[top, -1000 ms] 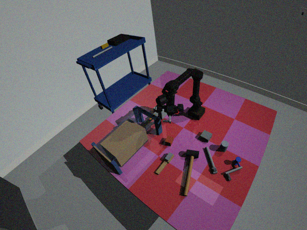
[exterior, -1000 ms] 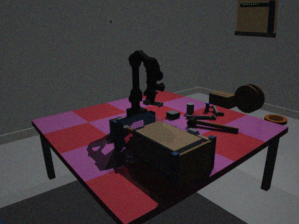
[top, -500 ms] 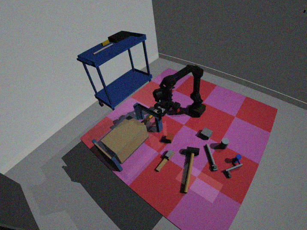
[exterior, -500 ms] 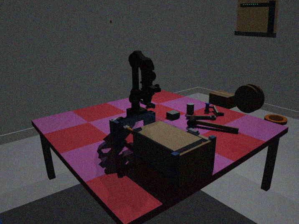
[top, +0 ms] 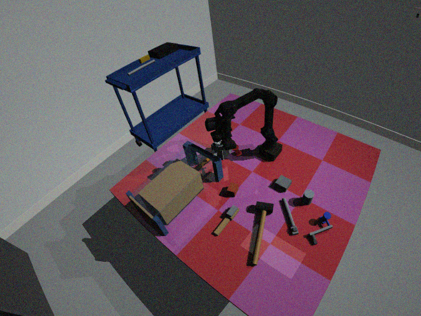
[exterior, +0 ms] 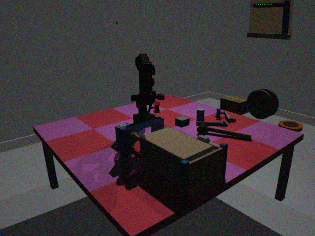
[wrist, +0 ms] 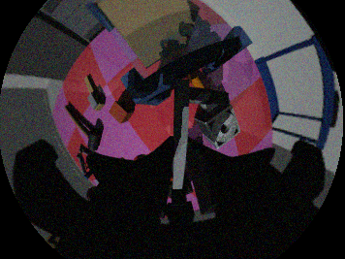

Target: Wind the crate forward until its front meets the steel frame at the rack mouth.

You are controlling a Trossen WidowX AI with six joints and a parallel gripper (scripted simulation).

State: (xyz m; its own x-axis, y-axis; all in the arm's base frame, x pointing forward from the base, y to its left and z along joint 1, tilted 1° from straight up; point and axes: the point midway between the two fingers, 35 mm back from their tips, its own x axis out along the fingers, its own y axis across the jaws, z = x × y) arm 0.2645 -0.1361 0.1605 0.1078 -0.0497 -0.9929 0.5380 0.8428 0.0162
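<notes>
1. Top view: a black arm [top: 267, 112] bends from its base at frame centre down to the left, its tool [top: 218, 150] low over the blue steel frame [top: 191, 153]. The tool is clamped on a slim grey handle, barely visible here. Lower left of the frame lies the tan crate [top: 171, 189], its near end a little short of the steel frame. Two hammers [top: 260, 231], a grey block [top: 283, 182] and a cylinder [top: 308, 196] lie scattered at lower right on the checkered desk [top: 351, 175]. A blue cart [top: 154, 69] stands upper left.

2. Exterior view: the arm [exterior: 144, 81] stands upright at centre, behind the frame [exterior: 123, 136]; the crate [exterior: 178, 143] sits flat in the foreground.

3. Wrist view: the handle [wrist: 181, 153] runs up the middle from the dark tool fingers. A grey winch [wrist: 218, 124] sits just right of it, the crate [wrist: 144, 15] at top.
</notes>
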